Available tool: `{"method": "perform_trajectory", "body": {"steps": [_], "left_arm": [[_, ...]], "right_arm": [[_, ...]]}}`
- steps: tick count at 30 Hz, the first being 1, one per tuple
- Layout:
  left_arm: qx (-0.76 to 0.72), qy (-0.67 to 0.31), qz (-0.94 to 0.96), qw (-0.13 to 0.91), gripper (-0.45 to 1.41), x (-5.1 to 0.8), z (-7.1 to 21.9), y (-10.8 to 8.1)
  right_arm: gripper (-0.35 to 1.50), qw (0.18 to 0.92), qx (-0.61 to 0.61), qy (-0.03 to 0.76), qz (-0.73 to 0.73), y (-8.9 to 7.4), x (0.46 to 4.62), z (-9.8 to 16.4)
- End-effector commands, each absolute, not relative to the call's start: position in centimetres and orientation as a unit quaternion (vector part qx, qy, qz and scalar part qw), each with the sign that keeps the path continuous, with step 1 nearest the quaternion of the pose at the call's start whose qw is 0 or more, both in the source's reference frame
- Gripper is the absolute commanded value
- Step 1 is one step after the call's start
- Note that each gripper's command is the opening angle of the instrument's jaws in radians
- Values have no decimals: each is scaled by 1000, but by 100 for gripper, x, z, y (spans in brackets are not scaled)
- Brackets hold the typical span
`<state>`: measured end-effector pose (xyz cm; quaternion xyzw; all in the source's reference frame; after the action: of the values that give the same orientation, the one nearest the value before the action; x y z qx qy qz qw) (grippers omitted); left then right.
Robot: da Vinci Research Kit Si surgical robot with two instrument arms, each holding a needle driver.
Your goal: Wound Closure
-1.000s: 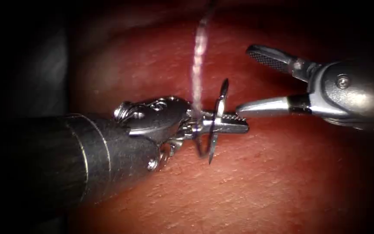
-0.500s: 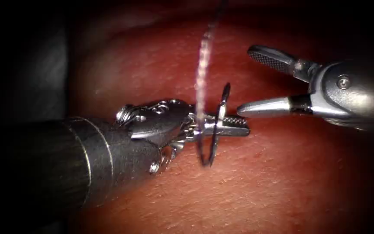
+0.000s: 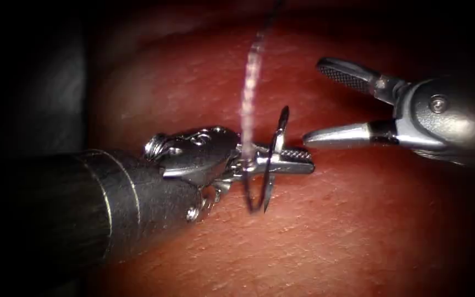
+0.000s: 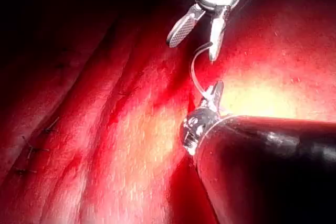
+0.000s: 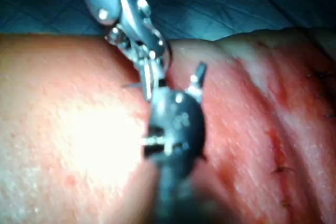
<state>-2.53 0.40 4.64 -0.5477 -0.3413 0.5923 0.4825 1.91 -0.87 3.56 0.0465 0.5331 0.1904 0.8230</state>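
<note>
**A:** Endoscope view, starting at the left: what is your left end effector point(image 3: 287, 160) doing?

**B:** My left steel needle driver is clenched on the thin curved steel needle point(image 3: 270, 165), gripping it about mid-curve. The needle stands almost edge-on across the jaws, one end above them and the arc hanging below, clear of the reddish-brown pork tissue point(image 3: 331, 236). It is not in the tissue. I judge I hold it up like this so that it is offered to the other tool.

**A:** And the pale braided thread point(image 3: 250, 82)?

**B:** It rises from just behind the needle, near my jaws, up into the dark.

**A:** Further right?

**B:** My right end effector point(image 3: 325, 104) is released, jaws spread wide and grasping nothing. Its lower tip sits just beside the tip of my left jaws, apart from the needle.

**A:** The wrist views?

**B:** Left wrist view shows the needle point(image 4: 197, 72) arcing from my left jaws toward the open right tool point(image 4: 197, 38). The tissue point(image 4: 105, 145) carries dark stitches off to one side.

**A:** Any change from a second ago?

**B:** Little. The needle's upper end has tilted slightly and the thread has swayed a touch; the right jaws have stayed open, almost unmoved.
</note>
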Motion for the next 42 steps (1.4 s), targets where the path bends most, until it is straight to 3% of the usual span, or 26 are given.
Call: {"method": "perform_trajectory", "body": {"steps": [1,25,36,42], "left_arm": [[-548,-342,592,482,-45,-259,470,39],[-546,-322,596,492,-45,-275,470,40],[-534,-319,605,497,-45,-281,463,39],[-526,-325,601,506,-45,-282,461,38]], "right_arm": [[110,823,48,534,190,-94,197,361],[110,823,48,534,190,-94,197,361],[78,823,62,521,216,-95,204,365],[86,830,43,521,194,-96,211,367]]}}
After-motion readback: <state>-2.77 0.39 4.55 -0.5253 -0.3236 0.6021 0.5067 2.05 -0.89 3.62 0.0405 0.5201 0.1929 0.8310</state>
